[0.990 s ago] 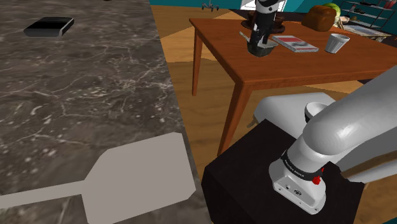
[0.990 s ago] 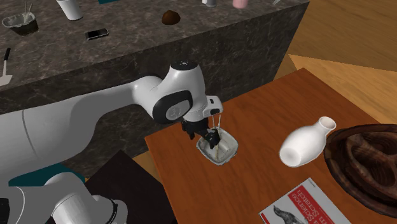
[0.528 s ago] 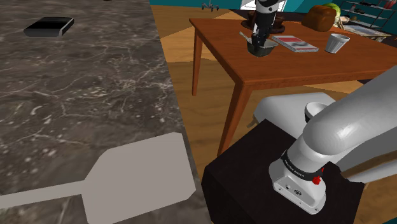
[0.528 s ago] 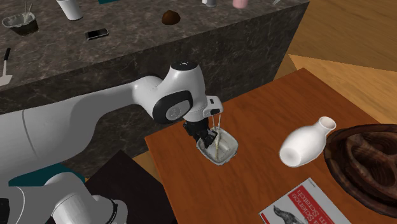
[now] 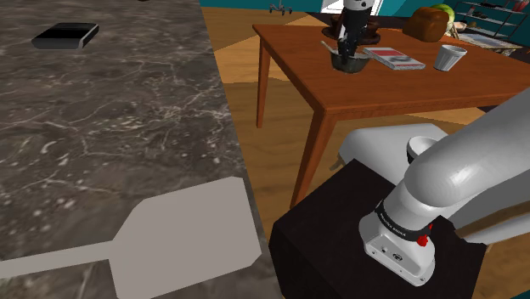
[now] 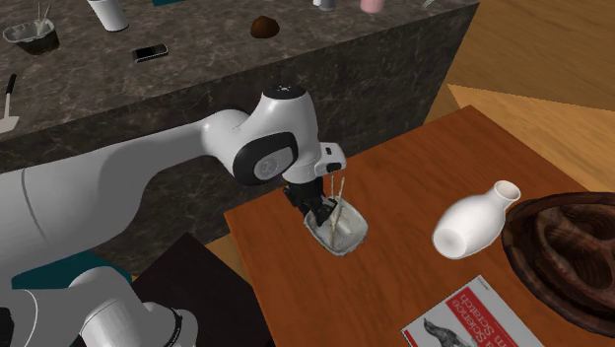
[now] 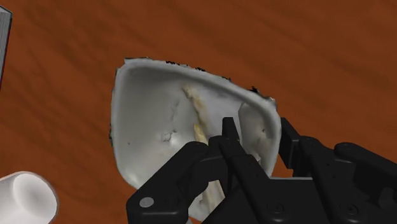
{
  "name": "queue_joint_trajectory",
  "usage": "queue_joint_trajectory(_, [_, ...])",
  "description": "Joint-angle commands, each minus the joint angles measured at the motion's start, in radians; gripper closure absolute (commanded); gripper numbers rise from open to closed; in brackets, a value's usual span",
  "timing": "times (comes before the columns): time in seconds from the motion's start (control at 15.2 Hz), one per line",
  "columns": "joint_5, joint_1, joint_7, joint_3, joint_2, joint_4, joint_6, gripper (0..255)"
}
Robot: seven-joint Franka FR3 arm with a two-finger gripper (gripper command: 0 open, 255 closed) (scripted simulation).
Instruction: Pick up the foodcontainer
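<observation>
As black two-finger gripper (image 7: 257, 130) stands: clamped across one wall of white shallow food container (image 7: 159, 114); off-centre hold
Container: tilted, near corner of brown wooden table (image 7: 318, 51); may pivot or slip during lift
White narrow-necked vase (image 6: 473, 222): farther along; wide swing could strike it

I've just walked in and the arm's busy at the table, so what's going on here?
The arm stretches to the wooden table, where its gripper is shut on one wall of a pale container, one finger inside, one outside. A white vase lies on its side nearby, apart from it. Whether the container is off the table I cannot tell.
</observation>
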State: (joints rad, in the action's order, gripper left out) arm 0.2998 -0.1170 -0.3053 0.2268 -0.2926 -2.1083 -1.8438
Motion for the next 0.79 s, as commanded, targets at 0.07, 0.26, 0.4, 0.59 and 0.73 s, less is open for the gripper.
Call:
queue_joint_trajectory(0.07, [-0.004, 0.001, -0.01, -0.003, -0.001, 0.043, 0.042, 255])
queue_joint_trajectory(0.26, [-0.007, 0.003, -0.018, -0.005, 0.0, 0.084, 0.081, 255])
queue_joint_trajectory(0.4, [-0.009, 0.003, -0.024, -0.007, 0.002, 0.112, 0.107, 255])
queue_joint_trajectory(0.59, [-0.013, 0.004, -0.033, -0.009, 0.006, 0.156, 0.146, 255])
queue_joint_trajectory(0.73, [-0.013, 0.004, -0.033, -0.009, 0.006, 0.158, 0.148, 255])
